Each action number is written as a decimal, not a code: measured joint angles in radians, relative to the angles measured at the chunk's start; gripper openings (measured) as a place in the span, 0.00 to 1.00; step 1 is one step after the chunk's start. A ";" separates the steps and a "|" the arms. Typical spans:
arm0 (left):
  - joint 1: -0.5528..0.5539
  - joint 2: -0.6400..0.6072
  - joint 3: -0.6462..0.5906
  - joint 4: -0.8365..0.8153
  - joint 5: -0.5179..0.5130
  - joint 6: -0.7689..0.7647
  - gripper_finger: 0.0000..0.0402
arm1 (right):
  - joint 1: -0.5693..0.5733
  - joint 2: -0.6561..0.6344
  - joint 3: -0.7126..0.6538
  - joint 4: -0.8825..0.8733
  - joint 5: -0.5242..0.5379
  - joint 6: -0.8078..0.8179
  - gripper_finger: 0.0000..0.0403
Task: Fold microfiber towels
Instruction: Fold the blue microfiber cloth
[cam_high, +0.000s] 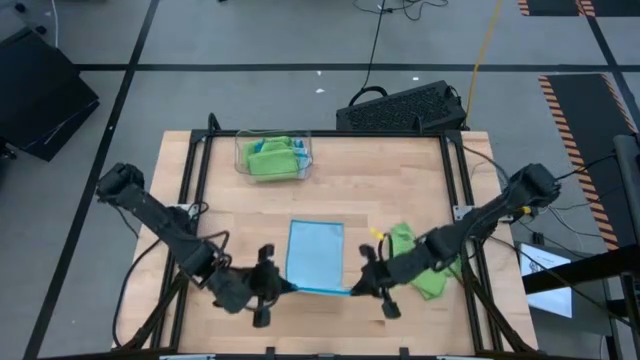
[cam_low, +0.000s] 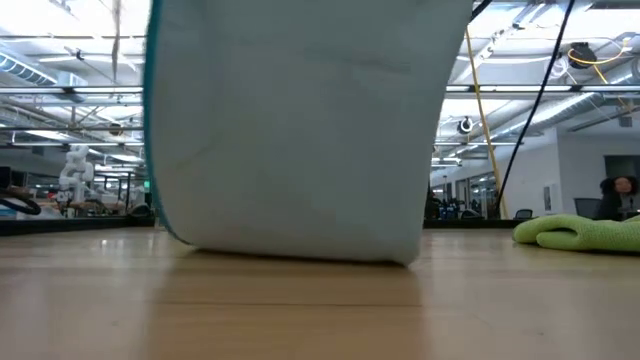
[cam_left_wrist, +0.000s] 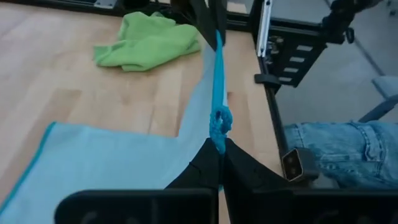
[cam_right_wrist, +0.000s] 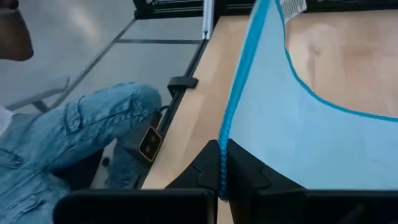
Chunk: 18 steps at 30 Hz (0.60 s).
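Pale wood is filling your view: the butcher-block table (cam_high: 400, 190), framed by black rails, is taking up the middle of the floor. On it, near the front edge and between the two arms, a light blue, thin microfiber towel (cam_high: 315, 255) with a darker teal hem is lying partly flat while its near edge is being lifted off the wood and stretched taut between the grippers. Your left gripper (cam_left_wrist: 219, 149) is clamping one corner of that hem between closed fingers, and your right gripper (cam_right_wrist: 222, 155) is pinching the opposite corner the same way. Just beside the right arm, a crumpled lime green microfiber towel (cam_high: 425, 262) is resting on the table. At the back left, a clear plastic tray (cam_high: 241, 150) is holding more green and blue cloths (cam_high: 272, 160). Beyond the table's edge, a person's leg in blue jeans (cam_right_wrist: 68, 143) is showing.
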 joint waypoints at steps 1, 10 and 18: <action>-0.016 0.000 -0.025 0.029 -0.019 -0.014 0.02 | 0.012 0.019 0.000 0.029 0.015 0.002 0.02; -0.085 0.001 -0.201 0.209 -0.119 -0.096 0.02 | 0.054 0.121 -0.001 0.125 0.134 0.045 0.02; -0.026 0.003 -0.258 0.118 -0.222 -0.082 0.02 | -0.028 0.118 -0.003 0.009 0.288 -0.013 0.02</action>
